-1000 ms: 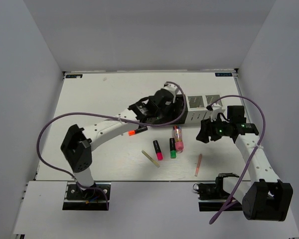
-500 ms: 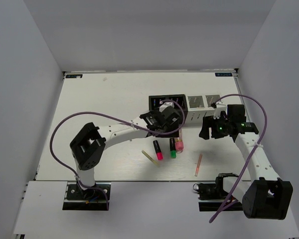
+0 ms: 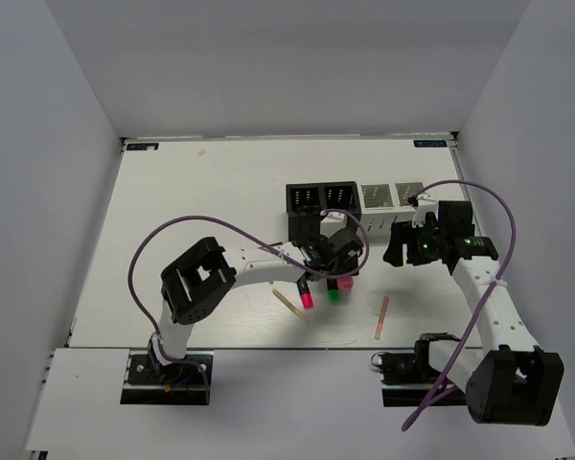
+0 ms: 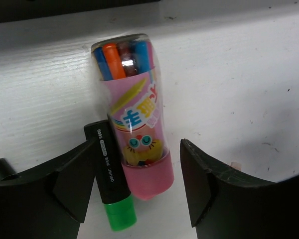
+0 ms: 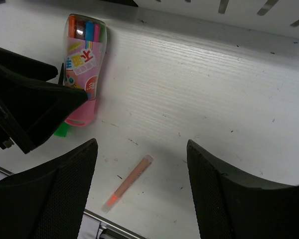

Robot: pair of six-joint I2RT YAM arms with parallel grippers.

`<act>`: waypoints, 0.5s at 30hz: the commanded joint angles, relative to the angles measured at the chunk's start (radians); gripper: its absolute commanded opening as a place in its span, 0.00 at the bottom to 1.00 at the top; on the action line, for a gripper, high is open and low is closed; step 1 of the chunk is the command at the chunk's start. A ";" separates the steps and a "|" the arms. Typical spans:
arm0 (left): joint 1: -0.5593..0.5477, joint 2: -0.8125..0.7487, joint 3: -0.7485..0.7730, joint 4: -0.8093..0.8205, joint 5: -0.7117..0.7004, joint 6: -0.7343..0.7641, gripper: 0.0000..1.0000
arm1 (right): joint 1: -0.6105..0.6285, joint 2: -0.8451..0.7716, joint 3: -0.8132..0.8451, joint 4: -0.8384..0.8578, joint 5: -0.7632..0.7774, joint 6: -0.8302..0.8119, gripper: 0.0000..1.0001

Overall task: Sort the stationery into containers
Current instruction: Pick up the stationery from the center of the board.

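A clear pen tube with a pink end (image 4: 139,124) lies beside a green-capped black highlighter (image 4: 112,189). My left gripper (image 4: 134,191) is open and low over them, with both lying between its fingers; in the top view it (image 3: 333,266) covers most of them. The tube also shows in the right wrist view (image 5: 82,74). My right gripper (image 5: 142,191) is open and empty above a thin salmon stick (image 5: 127,183), and it shows in the top view (image 3: 402,251). The row of four mesh cups (image 3: 355,198) stands behind. The orange highlighter and the scissors are not visible.
A pink-capped highlighter (image 3: 304,290) and a beige stick (image 3: 289,305) lie left of my left gripper. The salmon stick (image 3: 381,317) lies near the table's front edge. The left arm's purple cable (image 3: 172,235) loops over the table's left half.
My left gripper has moved from over the black cups toward the near side and down onto the pen tube and green highlighter. The right arm has barely moved.
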 commanded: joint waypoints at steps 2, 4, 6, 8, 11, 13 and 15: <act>-0.034 -0.022 -0.015 0.086 -0.155 0.023 0.76 | -0.001 -0.026 0.028 0.020 -0.018 0.000 0.74; -0.045 -0.019 -0.015 0.103 -0.212 0.054 0.76 | -0.001 -0.026 0.028 0.018 -0.021 0.002 0.74; -0.048 0.001 -0.008 0.104 -0.243 0.060 0.79 | -0.001 -0.028 0.027 0.017 -0.027 -0.002 0.74; -0.048 0.019 0.005 0.101 -0.262 0.066 0.79 | -0.001 -0.031 0.027 0.017 -0.030 -0.005 0.74; -0.043 0.054 0.031 0.092 -0.277 0.065 0.79 | -0.001 -0.032 0.028 0.018 -0.033 -0.005 0.74; -0.040 0.064 0.037 0.089 -0.282 0.063 0.79 | -0.001 -0.034 0.028 0.017 -0.032 -0.005 0.74; -0.039 0.079 0.051 0.086 -0.289 0.059 0.79 | -0.002 -0.034 0.028 0.014 -0.035 -0.002 0.74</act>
